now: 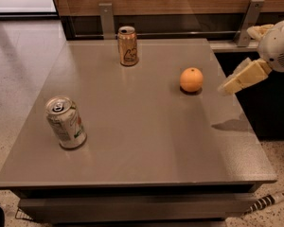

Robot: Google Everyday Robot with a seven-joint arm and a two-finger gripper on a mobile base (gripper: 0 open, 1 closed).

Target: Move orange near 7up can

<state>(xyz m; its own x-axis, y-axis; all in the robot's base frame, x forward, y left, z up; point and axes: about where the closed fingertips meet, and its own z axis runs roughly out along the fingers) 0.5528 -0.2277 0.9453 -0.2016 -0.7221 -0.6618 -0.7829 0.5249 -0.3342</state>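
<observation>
Grey table (pixel 146 126): square worktop, three objects on it.

Gripper (pixel 227 87): hangs over the right edge, roughly level with the far half and pointing down and in toward the worktop's middle. Spread wide open. Holds nothing.

7up can (pixel 66 123): stands close to the left edge, in the near half.

Tan-gold can (pixel 128 46): stands by the far edge, left of centre. Not part of the task.

Orange (pixel 191 79): rests on the worktop in the far-right quarter, untouched.

Key relation: the orange lies just beside the gripper, on its inward side away from the right edge. Judgement: a short reach inward and down. The 7up can is well apart, diagonally across toward the near-left corner.
</observation>
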